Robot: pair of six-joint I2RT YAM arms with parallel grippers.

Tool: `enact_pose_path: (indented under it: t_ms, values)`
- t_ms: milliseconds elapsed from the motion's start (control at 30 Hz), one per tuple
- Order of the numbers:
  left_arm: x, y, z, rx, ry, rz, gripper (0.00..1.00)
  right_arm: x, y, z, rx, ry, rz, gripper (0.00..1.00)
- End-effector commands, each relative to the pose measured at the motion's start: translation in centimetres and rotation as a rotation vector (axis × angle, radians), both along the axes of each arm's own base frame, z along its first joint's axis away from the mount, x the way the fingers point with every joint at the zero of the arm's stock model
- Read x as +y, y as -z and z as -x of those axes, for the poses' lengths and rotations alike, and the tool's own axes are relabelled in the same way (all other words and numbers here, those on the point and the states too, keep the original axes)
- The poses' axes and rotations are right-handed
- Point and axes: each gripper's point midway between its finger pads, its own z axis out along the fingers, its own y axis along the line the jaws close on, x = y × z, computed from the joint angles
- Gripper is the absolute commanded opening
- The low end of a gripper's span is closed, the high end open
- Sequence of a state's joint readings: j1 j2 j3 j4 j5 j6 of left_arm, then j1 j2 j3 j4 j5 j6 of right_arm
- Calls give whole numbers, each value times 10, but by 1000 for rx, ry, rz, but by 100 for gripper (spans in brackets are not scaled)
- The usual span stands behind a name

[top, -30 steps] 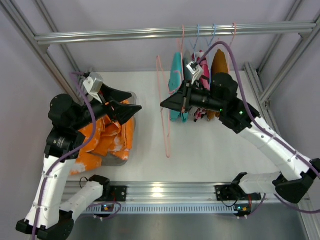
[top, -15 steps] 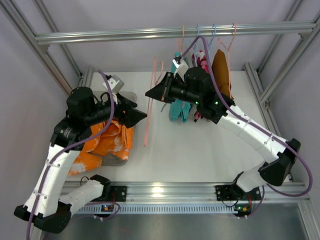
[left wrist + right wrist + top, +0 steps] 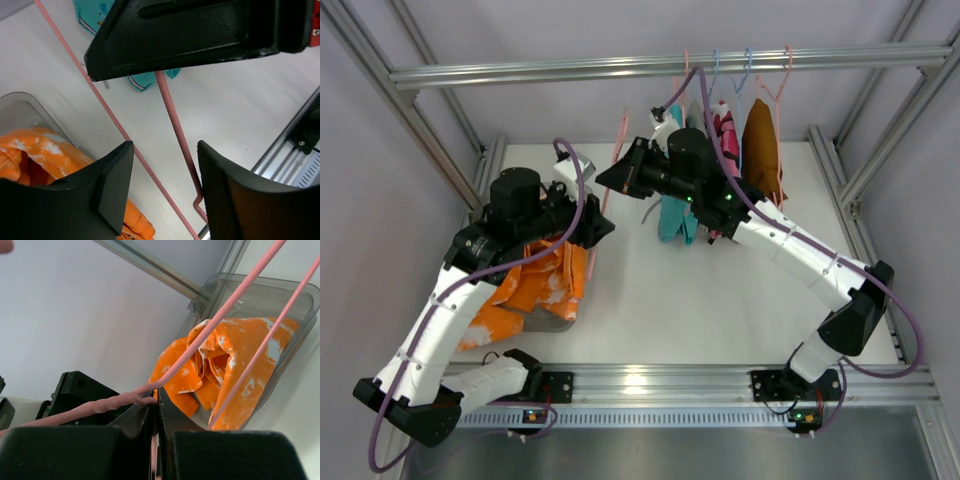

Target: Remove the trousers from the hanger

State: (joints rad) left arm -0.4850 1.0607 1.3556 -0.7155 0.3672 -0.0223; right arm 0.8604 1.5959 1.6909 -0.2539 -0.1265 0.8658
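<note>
The trousers (image 3: 535, 285), bright orange with white blotches, lie crumpled in a grey bin (image 3: 552, 322) at the left, off the hanger. My right gripper (image 3: 603, 179) is shut on the thin salmon-pink hanger (image 3: 622, 135) and holds it slanting over the bin's right edge. In the right wrist view its jaws (image 3: 156, 402) pinch the hanger (image 3: 200, 347) just below its twisted neck, with the trousers (image 3: 235, 355) behind. My left gripper (image 3: 165, 172) is open, and two rods of the hanger (image 3: 172, 120) run between its fingers. The trousers (image 3: 30, 155) show at the lower left.
A rail (image 3: 620, 65) at the back carries pink and light blue hangers with a teal garment (image 3: 675, 215), a pink one (image 3: 728, 130) and a brown-orange one (image 3: 760, 140). An aluminium beam (image 3: 640, 380) runs along the near edge. Frame posts stand at both sides.
The right gripper has carried the hanger leftward and back towards the bin. The left arm has swung right to meet it, and its jaws have narrowed somewhat around the rods.
</note>
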Motion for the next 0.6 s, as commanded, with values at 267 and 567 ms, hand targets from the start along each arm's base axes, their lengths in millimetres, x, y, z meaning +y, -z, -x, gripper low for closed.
enact_pose_path:
  t_ms: [267,567]
  values:
    - [28,-26,-21,-234,-180,-53,8,26,-21,8,-7,-51,-95,0]
    - [77,-26,-22,-235,-401,-100,0,11,-41,20,-103,-97,-120,99]
